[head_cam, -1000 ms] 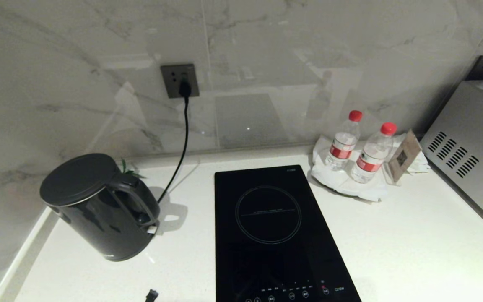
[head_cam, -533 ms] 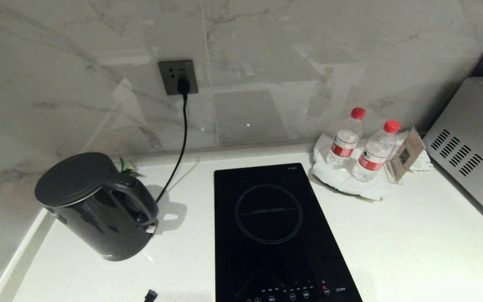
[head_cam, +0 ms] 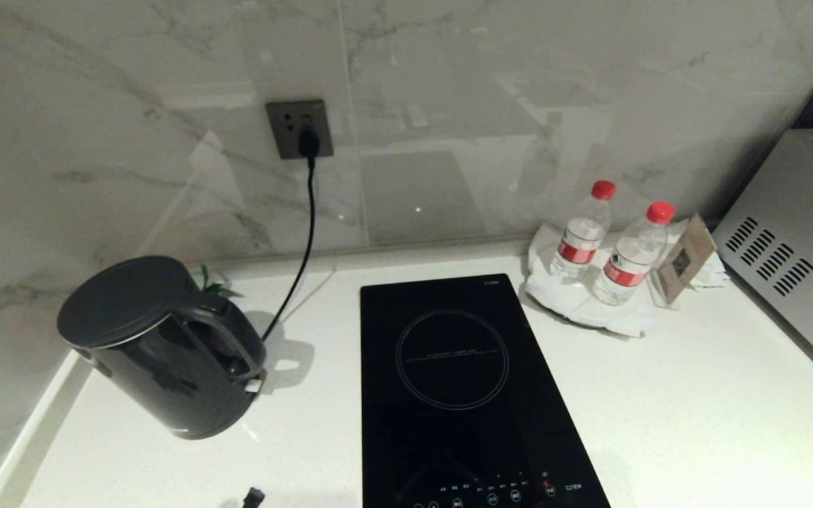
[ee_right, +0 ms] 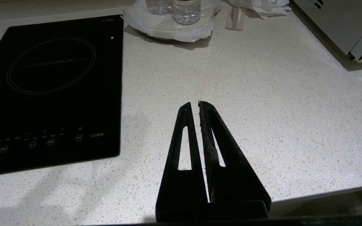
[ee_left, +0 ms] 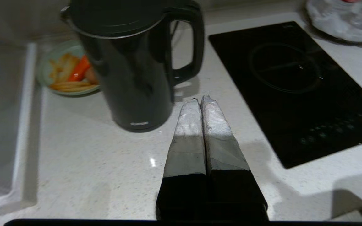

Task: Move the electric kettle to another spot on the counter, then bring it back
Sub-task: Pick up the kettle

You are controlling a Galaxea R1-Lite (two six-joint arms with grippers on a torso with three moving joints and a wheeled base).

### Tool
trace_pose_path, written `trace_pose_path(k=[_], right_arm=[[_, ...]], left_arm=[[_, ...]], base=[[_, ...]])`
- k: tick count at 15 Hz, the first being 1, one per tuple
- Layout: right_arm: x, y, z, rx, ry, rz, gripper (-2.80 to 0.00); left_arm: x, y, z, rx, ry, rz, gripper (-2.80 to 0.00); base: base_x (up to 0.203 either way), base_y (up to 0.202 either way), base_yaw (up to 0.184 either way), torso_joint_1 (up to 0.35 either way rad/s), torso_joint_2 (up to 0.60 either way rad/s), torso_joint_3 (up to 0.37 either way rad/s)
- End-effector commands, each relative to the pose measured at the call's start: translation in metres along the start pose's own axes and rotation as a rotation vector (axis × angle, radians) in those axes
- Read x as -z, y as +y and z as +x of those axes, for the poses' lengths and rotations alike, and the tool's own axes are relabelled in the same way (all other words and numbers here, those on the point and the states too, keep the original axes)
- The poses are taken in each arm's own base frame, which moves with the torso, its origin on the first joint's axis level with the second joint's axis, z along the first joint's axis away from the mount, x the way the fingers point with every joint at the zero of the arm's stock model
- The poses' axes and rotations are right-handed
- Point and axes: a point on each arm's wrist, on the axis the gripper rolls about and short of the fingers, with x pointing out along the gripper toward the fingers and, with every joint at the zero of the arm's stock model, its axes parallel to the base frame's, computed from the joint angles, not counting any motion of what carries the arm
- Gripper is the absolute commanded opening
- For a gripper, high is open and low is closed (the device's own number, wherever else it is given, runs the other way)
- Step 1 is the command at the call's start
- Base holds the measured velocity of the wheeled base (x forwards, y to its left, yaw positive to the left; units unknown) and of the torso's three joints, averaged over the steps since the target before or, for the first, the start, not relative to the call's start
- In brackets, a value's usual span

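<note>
The electric kettle point(head_cam: 159, 346) is a tall black jug with a flat grey lid. It stands upright at the left end of the white speckled counter point(head_cam: 660, 395), its handle point(head_cam: 226, 339) turned toward the cooktop. In the left wrist view the electric kettle point(ee_left: 130, 62) is just ahead of my left gripper point(ee_left: 200, 99). That gripper is shut and empty, with its tips a short way from the handle point(ee_left: 196, 40) and not touching it. My right gripper point(ee_right: 195, 103) hangs shut and empty over bare counter point(ee_right: 262, 94) near the front edge.
A black glass cooktop point(head_cam: 463, 388) lies right of the kettle. A cord point(head_cam: 304, 240) runs from a wall socket point(head_cam: 299, 128) down behind the kettle. Two water bottles point(head_cam: 607, 247) on a tray and a microwave point(head_cam: 795, 247) stand at the right. A bowl of food point(ee_left: 68, 72) sits behind the kettle.
The whole head picture has shifted a little, so the camera moved. The kettle stands where it did on the counter.
</note>
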Motion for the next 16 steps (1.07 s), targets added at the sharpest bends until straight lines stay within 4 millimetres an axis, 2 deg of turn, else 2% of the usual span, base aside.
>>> trace_pose_path(k=[1,6,11,14,16], right_arm=[[0.0,0.0,0.0,0.0,0.0,-0.001,-2.8],[0.0,0.0,0.0,0.0,0.0,-0.001,-2.8],[0.0,0.0,0.0,0.0,0.0,0.001,-2.8],[0.0,0.0,0.0,0.0,0.0,-0.001,-2.8],[0.0,0.0,0.0,0.0,0.0,-0.001,-2.8]], left_arm=[[-0.012,0.008,0.032,0.033,0.099,-0.028,-2.8],[-0.026,0.021,0.089,0.07,0.138,-0.036,-2.8],[-0.022,0.023,0.124,0.075,0.14,-0.026,-2.8],[-0.016,0.011,0.139,0.059,0.124,0.003,-2.8],[-0.011,-0.005,0.139,0.098,0.122,0.023,-2.8]], base=[[0.0,0.0,0.0,0.0,0.0,0.0],[0.0,0.0,0.0,0.0,0.0,0.0],[0.0,0.0,0.0,0.0,0.0,0.0],[0.0,0.0,0.0,0.0,0.0,0.0],[0.0,0.0,0.0,0.0,0.0,0.0]])
